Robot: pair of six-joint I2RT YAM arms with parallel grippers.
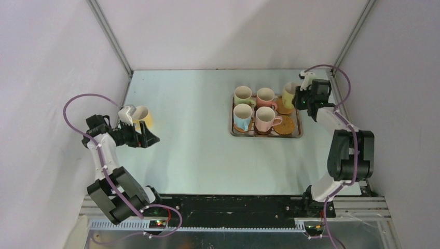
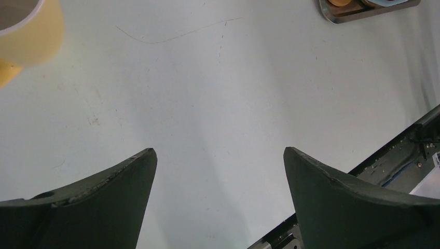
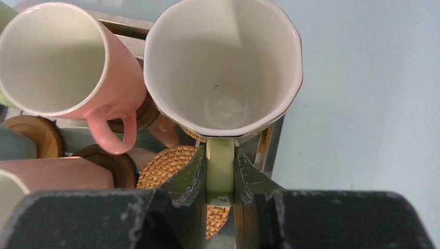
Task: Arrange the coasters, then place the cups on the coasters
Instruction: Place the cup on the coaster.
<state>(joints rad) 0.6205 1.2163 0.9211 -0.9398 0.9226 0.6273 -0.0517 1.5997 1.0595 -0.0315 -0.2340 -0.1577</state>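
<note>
The yellow cup (image 2: 28,36) sits blurred, cropped at the corner.

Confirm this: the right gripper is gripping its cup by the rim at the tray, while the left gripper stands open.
Not quite. The right gripper is shut on the handle of the cup, not on its rim; the right wrist view shows the handle pinched between the jaws. The rest holds: it is at the tray, and the left gripper stands open.

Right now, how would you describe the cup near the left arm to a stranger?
Start at the steel tray on the table's right side, then cross to the far left. There, beside the open left gripper, sits a yellow cup, the only one away from the tray.
</note>
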